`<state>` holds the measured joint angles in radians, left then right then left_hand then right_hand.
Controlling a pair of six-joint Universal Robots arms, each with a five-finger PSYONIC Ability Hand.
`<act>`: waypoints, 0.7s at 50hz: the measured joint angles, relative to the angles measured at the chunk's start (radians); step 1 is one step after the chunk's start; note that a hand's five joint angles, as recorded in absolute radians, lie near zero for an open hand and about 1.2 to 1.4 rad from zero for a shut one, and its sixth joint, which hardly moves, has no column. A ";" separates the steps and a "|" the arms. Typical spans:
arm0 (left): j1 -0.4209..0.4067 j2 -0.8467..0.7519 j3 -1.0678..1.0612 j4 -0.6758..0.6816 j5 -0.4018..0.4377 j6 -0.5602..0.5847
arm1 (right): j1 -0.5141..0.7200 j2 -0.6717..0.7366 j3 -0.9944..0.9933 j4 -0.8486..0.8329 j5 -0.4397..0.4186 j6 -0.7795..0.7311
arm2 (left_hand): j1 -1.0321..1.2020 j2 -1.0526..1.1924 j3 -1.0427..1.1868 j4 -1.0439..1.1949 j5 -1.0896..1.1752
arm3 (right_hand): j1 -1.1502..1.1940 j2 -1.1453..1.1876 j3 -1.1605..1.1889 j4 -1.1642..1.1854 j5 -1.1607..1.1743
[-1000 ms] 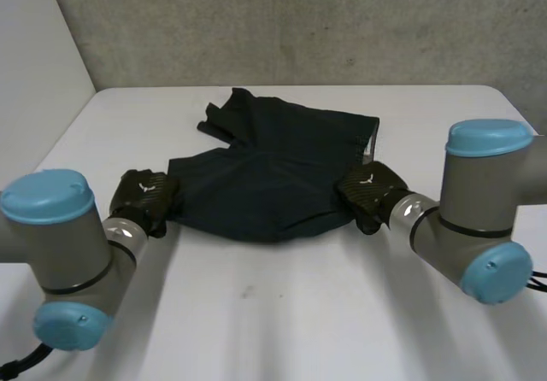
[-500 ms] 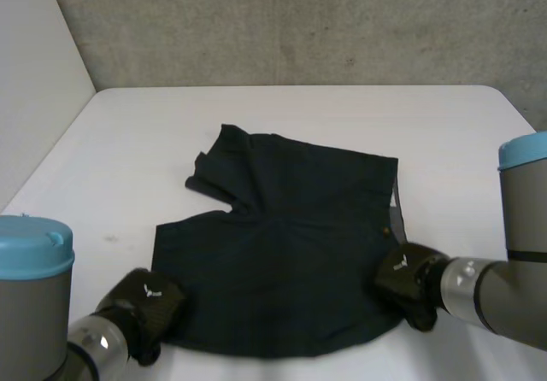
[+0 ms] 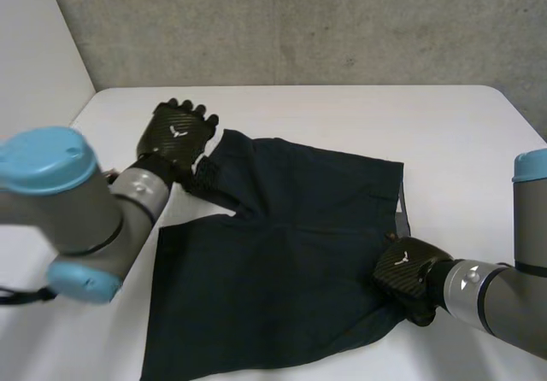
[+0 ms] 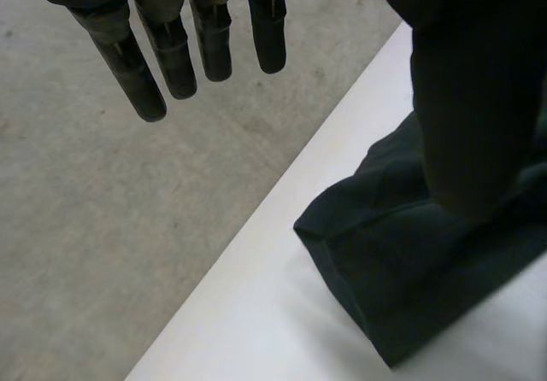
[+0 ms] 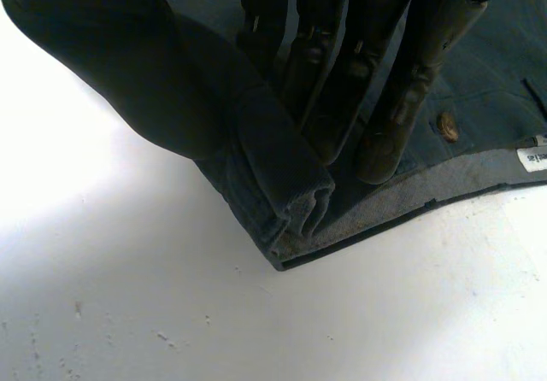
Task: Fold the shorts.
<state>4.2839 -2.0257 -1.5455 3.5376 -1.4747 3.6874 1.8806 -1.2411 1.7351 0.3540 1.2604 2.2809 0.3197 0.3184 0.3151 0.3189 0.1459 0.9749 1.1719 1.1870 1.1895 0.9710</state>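
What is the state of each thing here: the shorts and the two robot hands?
shorts: spread out, not yet folded, one leg hem bunched.
left robot hand: open, fingers straight, beside the bunched leg.
right robot hand: shut on the shorts, pinching a corner at the waistband edge.

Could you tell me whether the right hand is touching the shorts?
Touching. The right wrist view shows the right hand pinching a folded waistband corner of the shorts between its thumb and fingers.
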 measured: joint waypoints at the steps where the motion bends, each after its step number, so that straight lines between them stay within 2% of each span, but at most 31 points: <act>1: 0.004 -0.043 0.041 0.001 0.018 0.000 | 0.000 0.000 0.004 -0.007 0.000 0.000 | 0.004 0.004 0.005 0.005 0.005 | 0.000 0.000 0.000 0.000 0.000; 6: 0.022 -0.183 0.187 -0.044 0.049 -0.001 | 0.000 0.002 0.012 -0.028 0.001 0.001 | 0.064 0.062 0.066 0.063 0.065 | 0.000 0.000 0.000 0.000 0.000; 12: 0.038 -0.340 0.371 -0.168 0.056 0.000 | -0.002 0.005 0.015 -0.057 0.001 0.017 | 0.199 0.192 0.198 0.191 0.190 | 0.000 0.000 0.000 0.000 0.000; 15: 0.040 -0.393 0.439 -0.241 0.051 0.002 | -0.002 0.005 0.012 -0.066 0.001 0.029 | 0.465 0.437 0.439 0.437 0.430 | 0.000 0.000 0.000 0.000 0.000; 17: 0.041 -0.411 0.464 -0.274 0.048 0.002 | -0.003 0.005 0.011 -0.068 0.001 0.033 | 0.525 0.508 0.500 0.497 0.490 | 0.000 0.000 0.000 0.000 0.000; 20: 0.041 -0.427 0.486 -0.314 0.044 0.003 | -0.003 0.005 0.008 -0.070 0.001 0.036 | 0.791 0.800 0.793 0.794 0.782 | 0.000 0.000 0.000 0.000 0.000; 25: 0.039 -0.429 0.487 -0.353 0.027 0.003 | -0.003 0.006 0.005 -0.070 0.002 0.036 | 0.798 0.867 0.869 0.880 0.826 | 0.000 0.000 0.000 0.000 0.000; 29: 0.036 -0.417 0.474 -0.361 -0.035 0.004 | -0.003 0.006 0.006 -0.069 0.002 0.036 | 0.798 0.869 0.871 0.880 0.826 | 0.000 0.000 0.000 0.000 0.000; 31: 0.036 -0.417 0.474 -0.361 -0.035 0.004 | -0.003 0.006 0.006 -0.069 0.002 0.036 | 0.798 0.869 0.871 0.880 0.826 | 0.000 0.000 0.000 0.000 0.000; 32: 0.034 -0.403 0.464 -0.358 -0.124 0.005 | -0.002 0.006 0.007 -0.070 0.002 0.037 | 0.798 0.871 0.872 0.880 0.826 | 0.000 0.000 0.000 0.000 0.000; 35: 0.032 -0.394 0.460 -0.354 -0.187 0.006 | -0.001 0.007 0.009 -0.071 0.002 0.037 | 0.798 0.874 0.872 0.880 0.826 | 0.000 0.000 0.000 0.000 0.000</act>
<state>4.3164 -2.4199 -1.0859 3.1832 -1.6621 3.6931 1.8796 -1.2343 1.7444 0.2831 1.2624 2.3177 1.1179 1.1927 1.1874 1.1993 0.9717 0.9749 1.1719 1.1870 1.1895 0.9709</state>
